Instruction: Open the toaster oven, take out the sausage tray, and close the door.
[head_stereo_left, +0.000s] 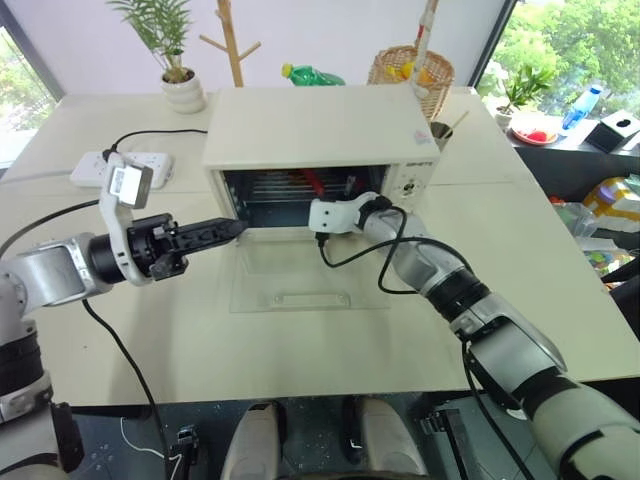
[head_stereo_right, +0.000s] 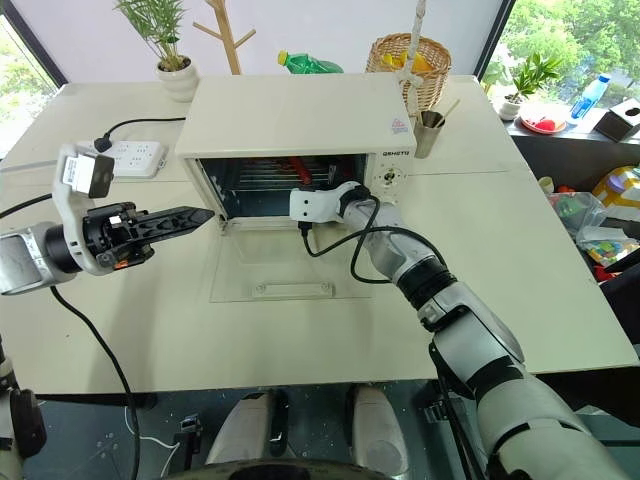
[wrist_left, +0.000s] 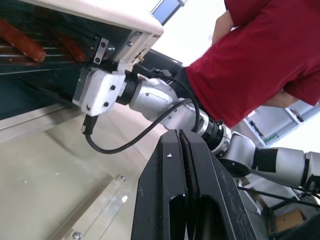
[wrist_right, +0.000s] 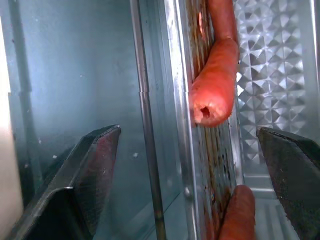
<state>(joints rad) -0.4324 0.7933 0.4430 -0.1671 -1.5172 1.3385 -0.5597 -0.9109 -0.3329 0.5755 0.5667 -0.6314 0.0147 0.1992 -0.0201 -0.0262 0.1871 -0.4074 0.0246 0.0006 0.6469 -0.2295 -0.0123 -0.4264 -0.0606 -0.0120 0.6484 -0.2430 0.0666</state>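
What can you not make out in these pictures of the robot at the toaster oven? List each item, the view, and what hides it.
- Right gripper's fingertips: head views, hidden inside the toaster oven.
- Sausage tray: right wrist view, cut off by the edges; sausage count unclear.
- Person's hands: left wrist view, hidden behind the person's body.
- Knob markings: head views, too small.

Head eyes overlook toaster oven (head_stereo_left: 320, 130); right wrist peers close inside.

We can make out small dark brand lettering on the control panel (head_stereo_right: 396, 172) of the toaster oven (head_stereo_right: 300, 125), at about three o'clock from its open front, but it is too small to read for certain. We find no other legible text.
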